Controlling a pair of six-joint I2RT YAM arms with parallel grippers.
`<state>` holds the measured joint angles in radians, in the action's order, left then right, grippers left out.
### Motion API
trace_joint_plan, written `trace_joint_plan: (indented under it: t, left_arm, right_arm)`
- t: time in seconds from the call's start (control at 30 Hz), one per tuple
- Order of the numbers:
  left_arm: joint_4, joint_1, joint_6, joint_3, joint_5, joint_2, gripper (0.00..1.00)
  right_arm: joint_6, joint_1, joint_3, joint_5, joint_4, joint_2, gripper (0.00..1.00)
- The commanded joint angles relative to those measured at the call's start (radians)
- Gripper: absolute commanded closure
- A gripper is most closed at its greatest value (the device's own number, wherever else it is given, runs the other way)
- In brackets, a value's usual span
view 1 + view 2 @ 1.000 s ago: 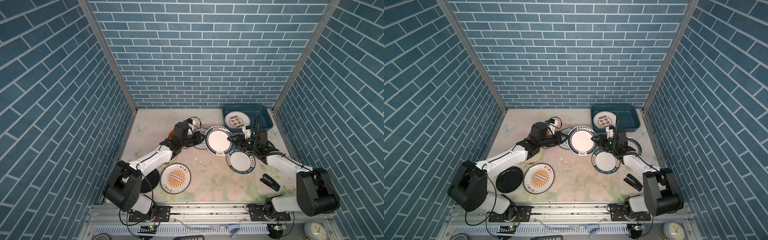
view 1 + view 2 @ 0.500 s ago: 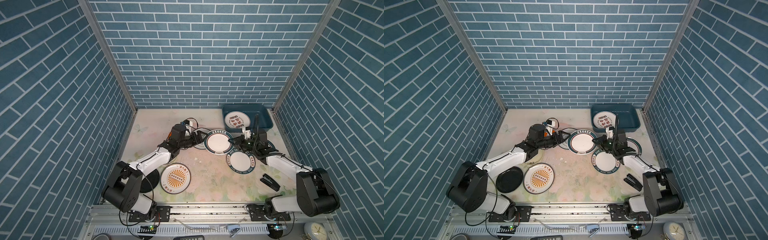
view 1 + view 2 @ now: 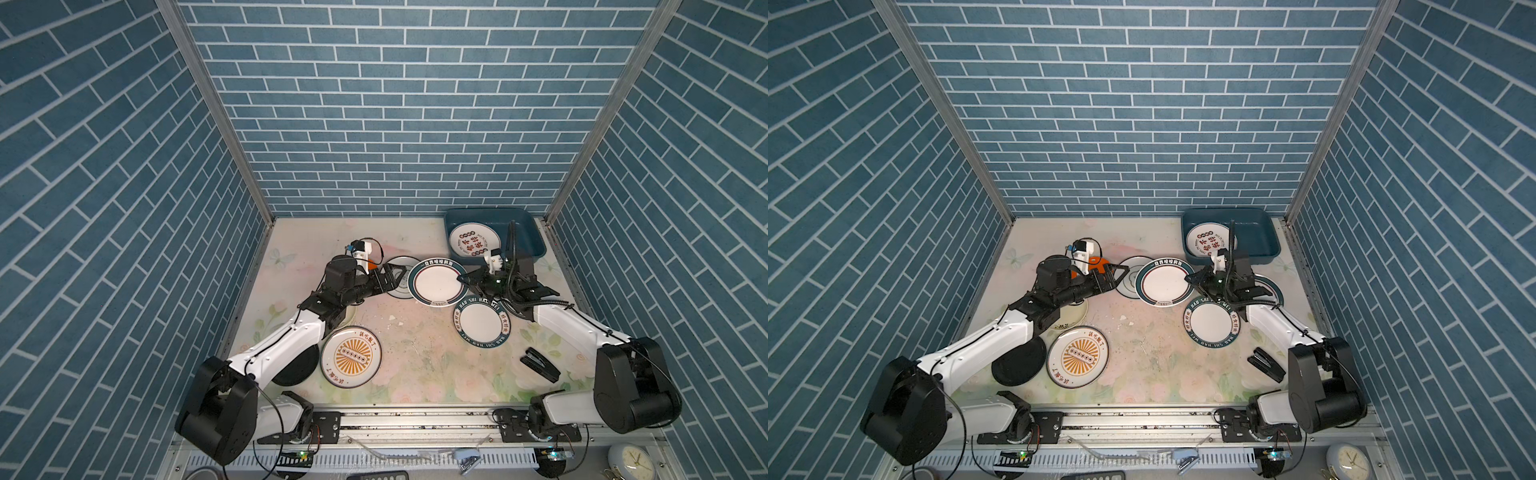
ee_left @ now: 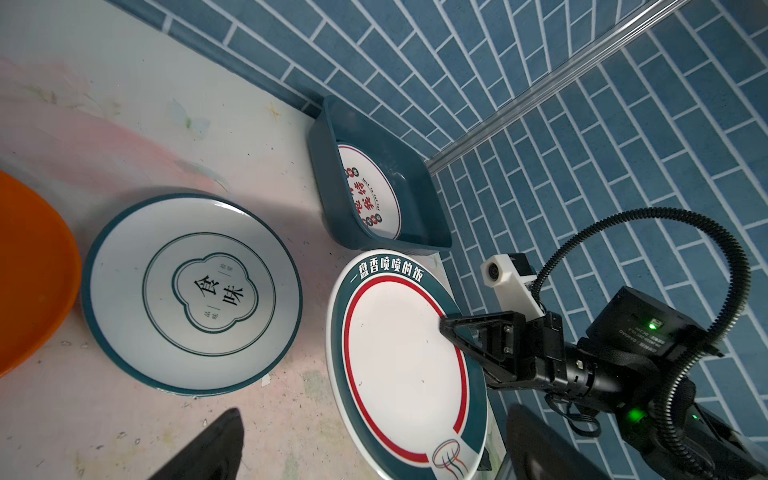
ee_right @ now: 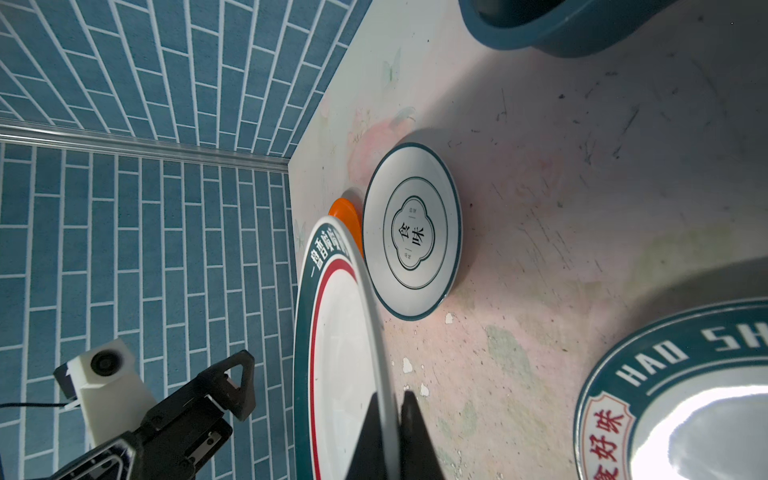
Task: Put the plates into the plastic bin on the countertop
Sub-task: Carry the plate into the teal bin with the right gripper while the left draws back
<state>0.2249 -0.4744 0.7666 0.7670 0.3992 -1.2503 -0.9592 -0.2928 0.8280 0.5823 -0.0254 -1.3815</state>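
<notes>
A white plate with a teal rim and red ring point(image 3: 436, 282) point(image 3: 1165, 283) point(image 4: 399, 365) hangs tilted above the countertop point(image 3: 415, 353). My right gripper point(image 3: 461, 279) point(image 3: 1190, 279) point(image 5: 390, 405) is shut on its right rim. Just left of that plate my left gripper point(image 3: 394, 276) point(image 3: 1118, 275) point(image 4: 374, 457) stands open, its fingers point(image 4: 216, 449) clear of the plate. The plastic bin point(image 3: 536, 239) point(image 3: 1264, 232) point(image 4: 332, 178) stands at the back right with one lettered plate point(image 3: 473, 242) point(image 4: 370, 187) inside.
On the countertop lie a clover-marked plate point(image 4: 191, 291) point(image 5: 411, 237), an orange plate point(image 4: 29, 270), a "HAO SHI" plate point(image 3: 481, 322) point(image 5: 685, 395), a sunburst plate point(image 3: 351, 357) and a black plate point(image 3: 1017, 361). A black stapler point(image 3: 540, 365) lies front right.
My left gripper opened, let go of the plate's left rim and drew back left. The right gripper closed on the plate's right rim and now holds it alone.
</notes>
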Motion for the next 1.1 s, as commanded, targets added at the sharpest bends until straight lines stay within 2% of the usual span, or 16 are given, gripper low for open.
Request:
trace_joint_plan:
  t: [0.0,0.3,0.53,0.8,1.07]
  left_arm:
    - [-0.052,0.010,-0.068,-0.014,-0.051,0.054,0.00]
    - [-0.123,0.015,-0.122,-0.062,-0.095,0.145,0.00]
    - [-0.168,0.015,-0.159,-0.094,-0.123,0.183,0.00]
    - [-0.231,0.015,-0.184,-0.101,-0.156,0.231,0.00]
    - [-0.228,0.014,-0.170,-0.112,-0.121,0.241,0.00]
  right_arm:
    - [0.074,0.012,0.067,-0.039,0.104,0.029,1.00]
    - [0.108,0.162,0.185,-0.053,0.183,0.002,1.00]
    - [0.138,0.255,0.261,-0.192,0.231,-0.034,1.00]
    - [0.254,0.276,0.443,-0.351,0.333,-0.200,1.00]
    - [0.286,0.281,0.636,-0.399,0.339,-0.413,1.00]
